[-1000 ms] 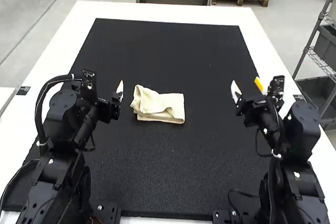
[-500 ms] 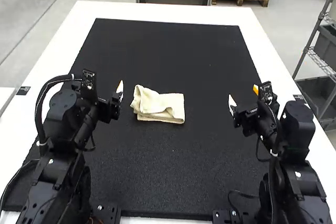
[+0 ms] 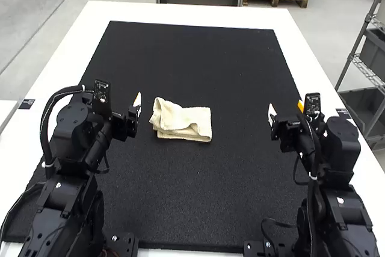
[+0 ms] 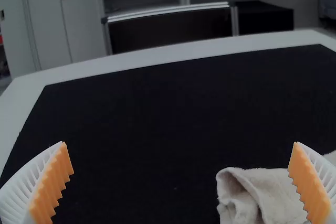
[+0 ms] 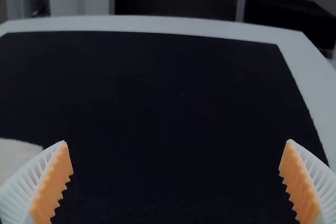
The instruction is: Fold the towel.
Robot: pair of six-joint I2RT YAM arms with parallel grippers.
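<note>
The cream towel (image 3: 191, 120) lies on the black mat, folded into a small rough rectangle, its left end bunched and raised. My left gripper (image 3: 138, 105) is just left of it in the high view, not touching. In the left wrist view the left gripper (image 4: 180, 145) has its fingers wide apart, with the towel (image 4: 273, 192) partly behind one of them. My right gripper (image 3: 286, 110) hangs well to the right of the towel. The right wrist view shows the right gripper (image 5: 178, 142) open with nothing between its fingers, and an edge of the towel (image 5: 16, 156).
A large black mat (image 3: 192, 58) covers most of the white table (image 3: 66, 46), whose rim runs around it. Cables hang beside both arms. A wire shelf with grey bins (image 3: 374, 52) stands past the table's right side.
The right gripper first shifted a little left, then swung back right and turned to point more directly forward. The left arm and the towel have stayed where they were.
</note>
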